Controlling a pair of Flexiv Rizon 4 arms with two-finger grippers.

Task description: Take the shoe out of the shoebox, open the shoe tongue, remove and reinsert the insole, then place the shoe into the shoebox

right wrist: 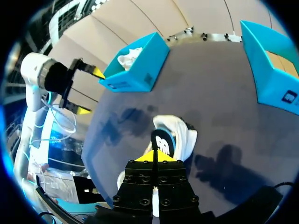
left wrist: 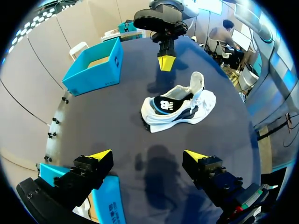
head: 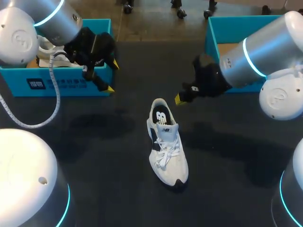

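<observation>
Shoe (head: 166, 144) stood on its sole in the middle of the table (head: 94, 142), outside both boxes, its heel just beside the right gripper (head: 178, 99), whose yellow tips were pressed together. The left gripper (head: 112, 76) hung well apart from it, fingers spread, at the near corner of the left box (head: 61, 85). That box held something white (head: 47, 47); the right box (head: 211, 35) sat partly behind the right arm.

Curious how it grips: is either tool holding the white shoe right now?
No, the shoe lies on the table, clear of the left tool and right tool.
</observation>
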